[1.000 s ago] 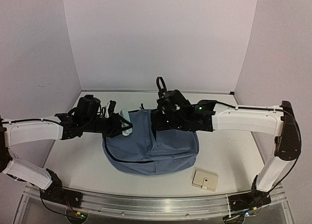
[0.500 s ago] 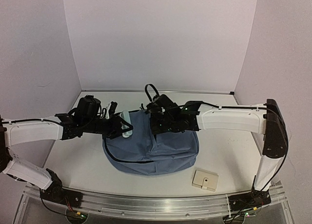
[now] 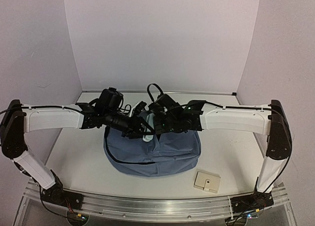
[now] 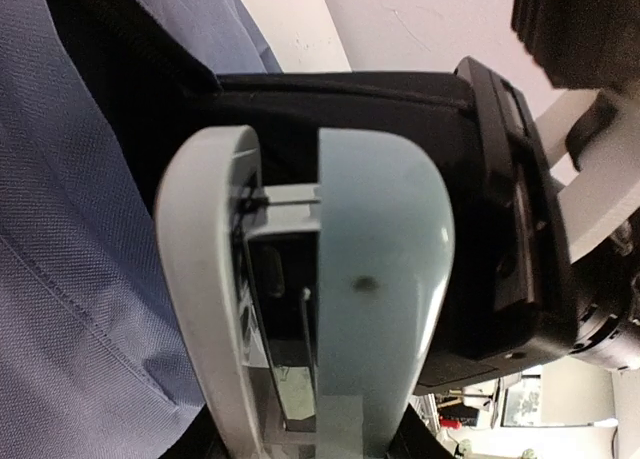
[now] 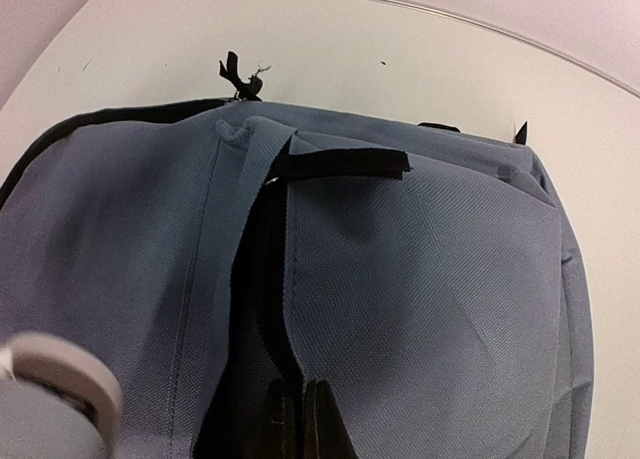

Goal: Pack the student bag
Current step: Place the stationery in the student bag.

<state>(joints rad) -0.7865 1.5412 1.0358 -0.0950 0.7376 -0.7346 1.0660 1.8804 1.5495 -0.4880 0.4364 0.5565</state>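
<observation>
The student bag (image 3: pixel 165 154) lies flat in the middle of the worktop (image 3: pixel 231 147), its slate-blue front facing up and a dark slit of an opening (image 5: pixel 255 309) running down it. At the near end of that slit the right tool (image 5: pixel 303 424) now has its fingers drawn together on the fabric edge. A second ago its jaws stood apart above the bag's far side, so the pinch on the flap is new. We read it as a hold meant to lift or spread the opening, though we cannot tell how much cloth it has caught. The bigger change is on the other side. The left tool (image 3: pixel 140 131), which had been waiting over the bag's left part, has swung in over the bag's middle and now sits just beside the right tool, above the slit. It is clamped on a pale grey stapler-like object (image 4: pixel 370 279), gripped across its body, with blue fabric close underneath in the left wrist view. In our judgement the object is lined up to go in but is not yet inside the bag, since all of it shows clear of the fabric. Out past the bag's near right corner, a small beige box (image 3: pixel 207 181) rests on the worktop where it was, well apart from both arms and probably next to be packed.
</observation>
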